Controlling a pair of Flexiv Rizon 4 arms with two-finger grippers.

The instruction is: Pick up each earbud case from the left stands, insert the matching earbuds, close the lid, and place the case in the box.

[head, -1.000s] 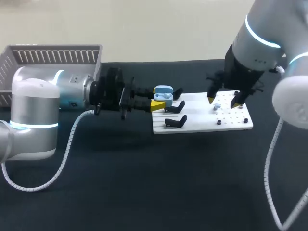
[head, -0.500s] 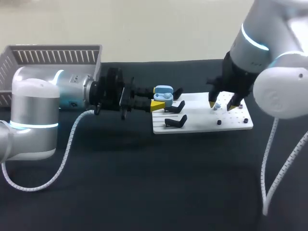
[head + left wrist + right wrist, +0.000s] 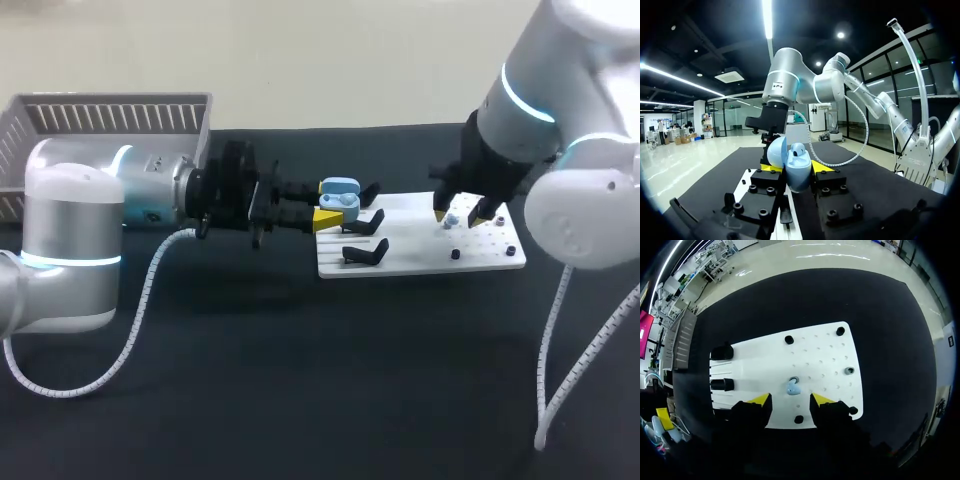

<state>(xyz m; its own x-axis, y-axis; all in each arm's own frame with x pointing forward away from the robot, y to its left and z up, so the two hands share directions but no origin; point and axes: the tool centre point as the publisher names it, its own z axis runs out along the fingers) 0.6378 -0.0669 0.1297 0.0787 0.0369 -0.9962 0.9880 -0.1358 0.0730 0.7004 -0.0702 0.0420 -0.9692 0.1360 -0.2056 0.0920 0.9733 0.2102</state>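
Box: set at far left, to receive finished cases. Left gripper: jaws clamped on the blue case, which is held clear of the stands, judged so an earbud can be dropped in. Lid open, mouth turned upward, long axis judged upright. Right gripper: jaws apart, poised astride the loose earbud on the white board, apparently for pick-up.

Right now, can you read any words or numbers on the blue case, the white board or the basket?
There is no text to read on any of them.
blue earbud case: plain blue, no letters show.
white board: only holes and black pegs, no numbers or signs.
grey basket: bare slats, no label shows.
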